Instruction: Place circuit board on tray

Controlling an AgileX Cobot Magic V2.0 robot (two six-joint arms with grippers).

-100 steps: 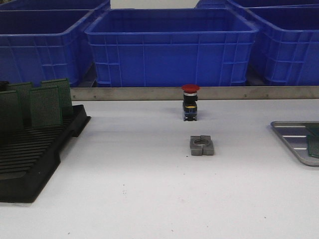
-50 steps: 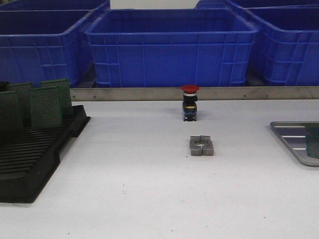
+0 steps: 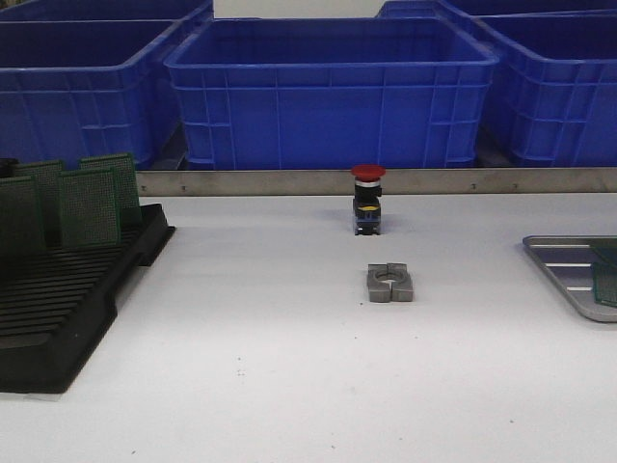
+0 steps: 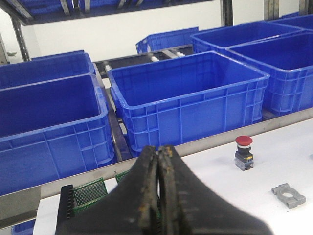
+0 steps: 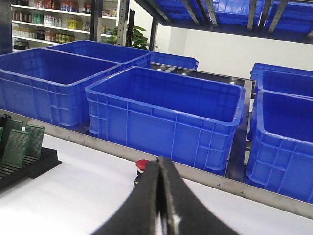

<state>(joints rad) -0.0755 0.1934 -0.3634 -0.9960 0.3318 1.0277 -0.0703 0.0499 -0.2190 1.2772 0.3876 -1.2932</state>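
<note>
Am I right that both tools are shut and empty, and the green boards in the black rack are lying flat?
Not quite. Both the left tool and right tool are shut and empty, but the green boards stand upright in the black rack, as the front view shows.

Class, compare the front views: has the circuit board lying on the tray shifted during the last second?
No. The circuit board has not moved on the tray; the tray itself stays put too.
</note>
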